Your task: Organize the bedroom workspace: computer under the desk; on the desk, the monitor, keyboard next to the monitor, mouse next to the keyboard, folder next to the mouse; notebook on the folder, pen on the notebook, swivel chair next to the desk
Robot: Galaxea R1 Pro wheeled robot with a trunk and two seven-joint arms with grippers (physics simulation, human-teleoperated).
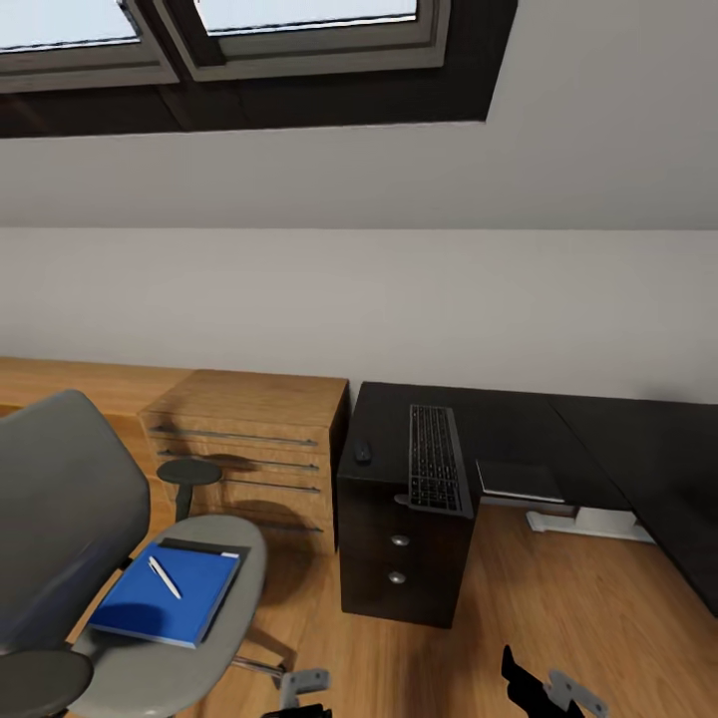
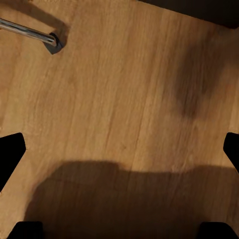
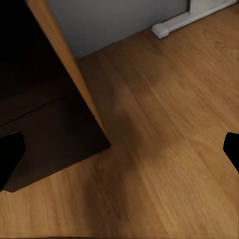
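Both pincers hang spread and empty over the wooden floor point(image 2: 124, 99). The keyboard point(image 1: 435, 459) and mouse point(image 1: 362, 452) lie on the desk point(image 1: 618, 439). The folder point(image 1: 170, 593) and pen point(image 1: 165, 576) remain on the swivel chair point(image 1: 70, 499), so stacking seems undone.

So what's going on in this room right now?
Nothing is being handled yet. The robot faces the dark desk with both arms low over the wood floor and nothing between the fingers. A blue folder or notebook with a pen on it lies on the swivel chair. The keyboard and mouse already sit on the desk.
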